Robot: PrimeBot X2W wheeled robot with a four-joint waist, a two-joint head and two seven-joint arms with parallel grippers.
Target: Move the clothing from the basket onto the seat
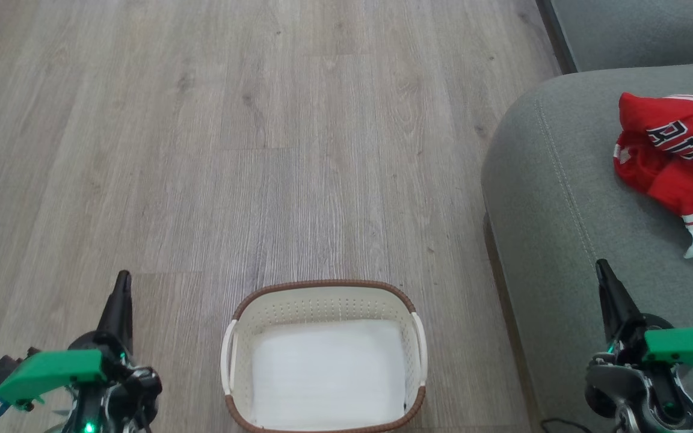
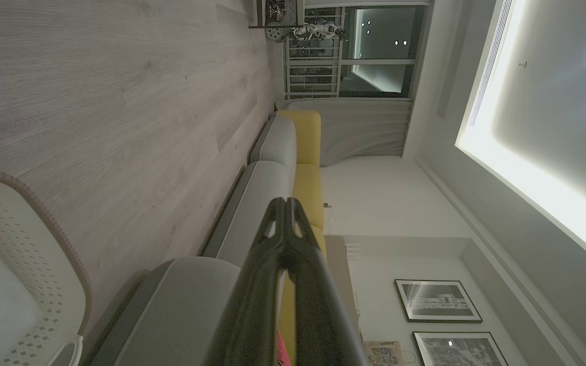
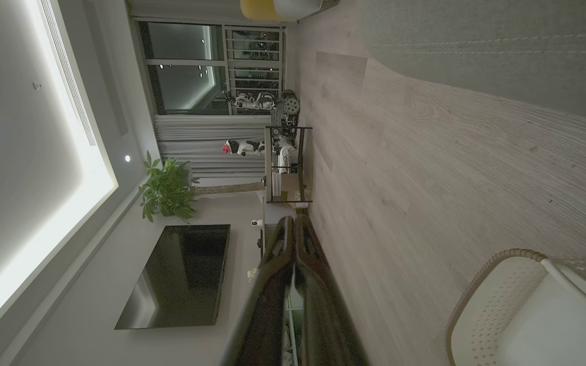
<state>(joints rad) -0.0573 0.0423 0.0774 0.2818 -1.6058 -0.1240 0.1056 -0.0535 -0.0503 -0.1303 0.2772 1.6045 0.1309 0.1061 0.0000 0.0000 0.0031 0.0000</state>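
Observation:
The red clothing (image 1: 677, 165), with black lettering and white trim, lies crumpled on the grey-green seat (image 1: 569, 198) at the right of the head view. On the floor at bottom centre stands the cream basket (image 1: 322, 355) with its brown rim; its white bottom shows bare. My left gripper (image 1: 123, 282) is shut at the lower left, left of the basket, holding nothing. Over the seat's front part, at the lower right, my right gripper (image 1: 601, 267) is also shut and holds nothing. The left wrist view has the shut fingertips (image 2: 285, 206) pointing along the sofa; the basket (image 2: 13, 264) is at its lower left.
Pale wood floor (image 1: 232, 138) stretches ahead and to the left. A second grey cushion (image 1: 641, 30) lies beyond the seat at the top right. The right wrist view shows a shelf unit (image 3: 285, 165), a plant (image 3: 167, 187) and a dark screen (image 3: 181, 277) far across the room.

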